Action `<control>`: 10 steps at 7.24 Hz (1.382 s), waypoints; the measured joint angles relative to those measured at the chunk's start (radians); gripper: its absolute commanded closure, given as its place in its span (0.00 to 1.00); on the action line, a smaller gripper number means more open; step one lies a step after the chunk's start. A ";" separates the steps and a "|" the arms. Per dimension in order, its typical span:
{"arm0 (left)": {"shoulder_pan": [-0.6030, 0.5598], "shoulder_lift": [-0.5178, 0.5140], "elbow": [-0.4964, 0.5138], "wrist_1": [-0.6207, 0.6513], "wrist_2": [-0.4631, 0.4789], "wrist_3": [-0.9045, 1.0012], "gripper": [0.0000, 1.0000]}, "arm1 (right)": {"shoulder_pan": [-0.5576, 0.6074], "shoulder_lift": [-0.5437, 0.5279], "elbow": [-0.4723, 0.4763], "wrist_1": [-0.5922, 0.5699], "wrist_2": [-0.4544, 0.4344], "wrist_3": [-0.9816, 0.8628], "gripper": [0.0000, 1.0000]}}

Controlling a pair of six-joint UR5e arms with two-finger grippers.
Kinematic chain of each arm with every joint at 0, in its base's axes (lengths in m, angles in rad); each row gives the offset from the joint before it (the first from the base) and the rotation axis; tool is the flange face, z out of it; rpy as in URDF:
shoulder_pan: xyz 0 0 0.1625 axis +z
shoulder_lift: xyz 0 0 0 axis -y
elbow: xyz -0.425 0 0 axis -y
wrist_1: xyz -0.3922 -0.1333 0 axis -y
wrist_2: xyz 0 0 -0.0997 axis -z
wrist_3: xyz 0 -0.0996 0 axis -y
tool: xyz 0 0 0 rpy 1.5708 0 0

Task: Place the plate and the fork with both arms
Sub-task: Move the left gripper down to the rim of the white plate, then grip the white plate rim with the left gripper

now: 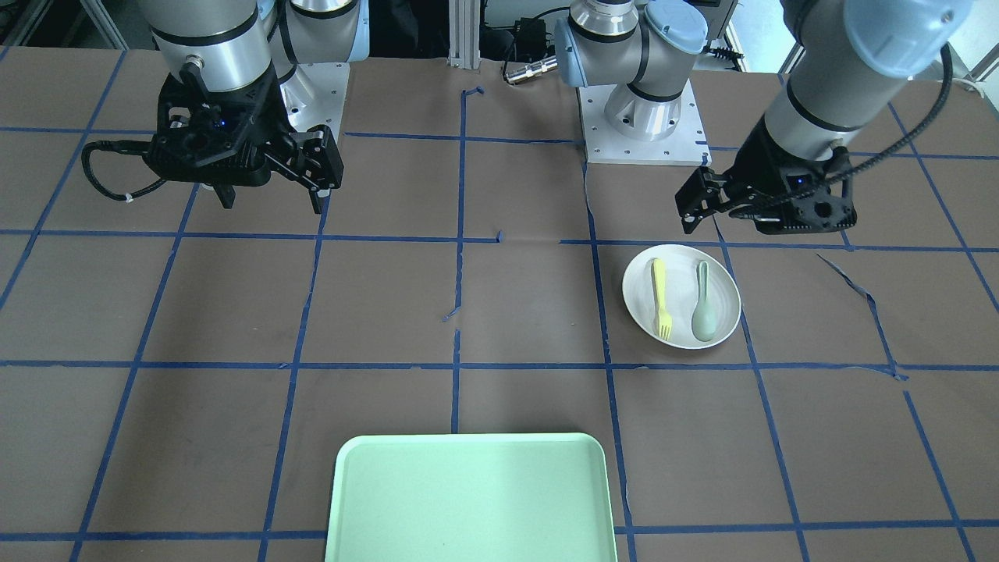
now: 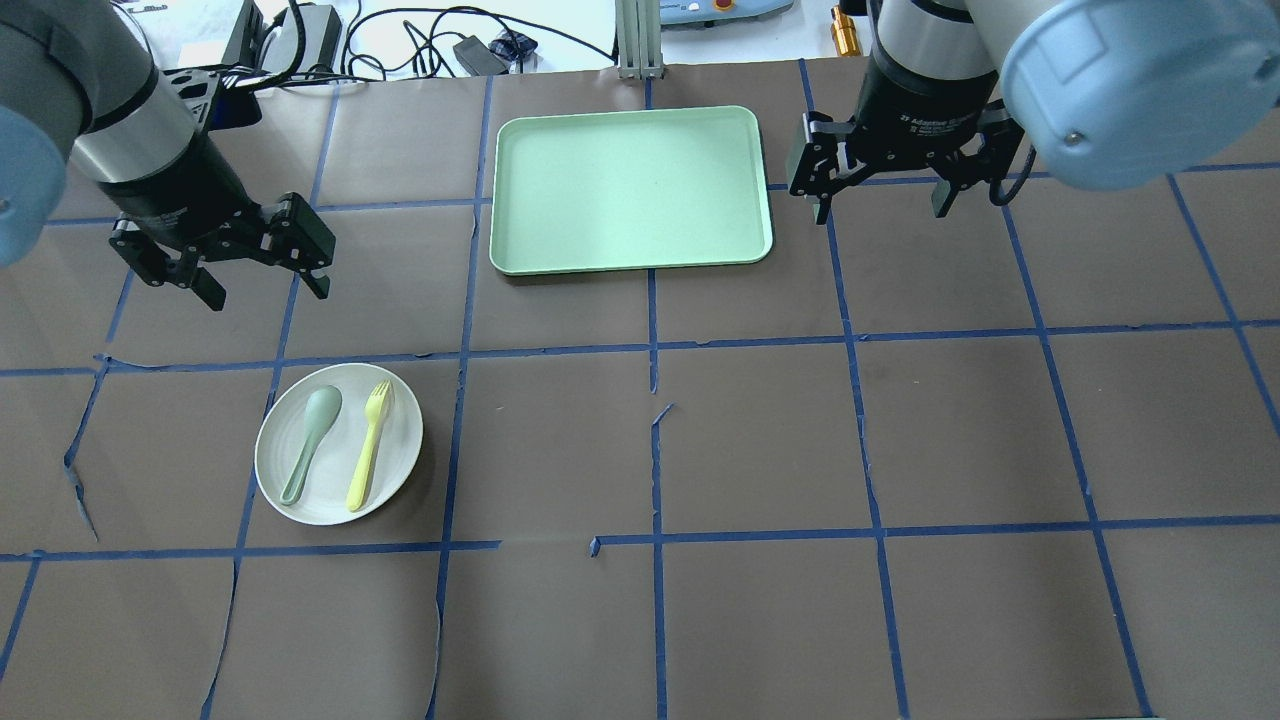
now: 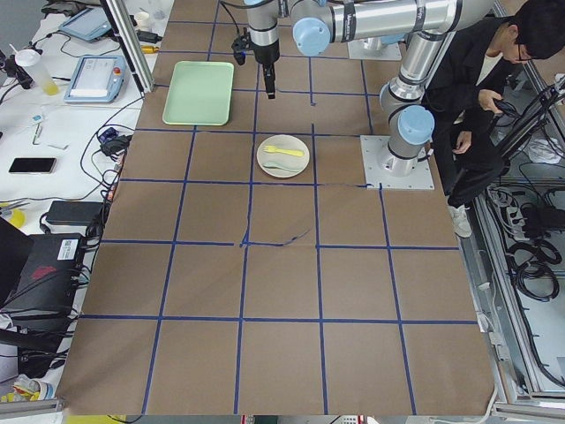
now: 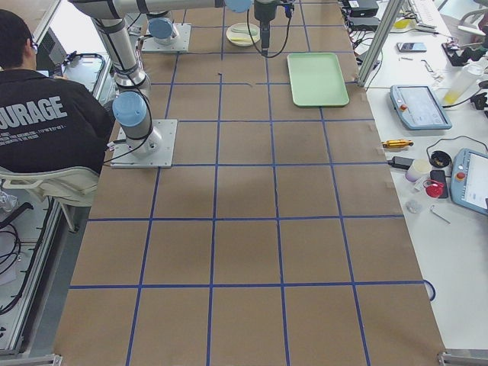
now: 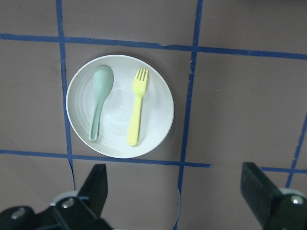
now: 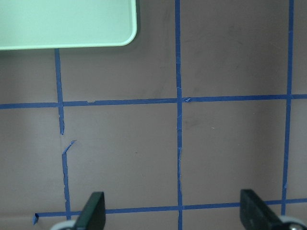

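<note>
left gripper (image 2: 268, 293) and right gripper (image 2: 882, 212) both aloft, tips downward, jaws wide apart and empty

Even, bright overhead light, soft shadows; wrist views seem slightly blurred.

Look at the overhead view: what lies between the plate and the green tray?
In the overhead view, only brown table paper crossed by blue tape lines lies between the plate and the tray; no object stands there.
</note>
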 measured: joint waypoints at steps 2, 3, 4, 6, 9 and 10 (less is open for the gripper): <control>0.108 -0.021 -0.183 0.221 0.001 0.147 0.00 | 0.001 0.001 0.002 0.000 0.000 0.000 0.00; 0.159 -0.041 -0.279 0.354 -0.001 0.215 0.06 | 0.001 0.002 0.002 0.000 0.000 0.000 0.00; 0.204 -0.075 -0.349 0.453 -0.001 0.281 0.13 | 0.002 0.003 0.003 0.000 -0.001 0.000 0.00; 0.243 -0.156 -0.396 0.523 0.035 0.329 0.25 | 0.001 0.004 0.003 0.000 -0.001 0.000 0.00; 0.251 -0.224 -0.406 0.561 0.082 0.332 0.66 | 0.001 0.004 0.003 0.000 -0.002 0.000 0.00; 0.251 -0.232 -0.406 0.563 0.083 0.332 0.84 | 0.001 0.004 0.003 0.000 -0.002 0.000 0.00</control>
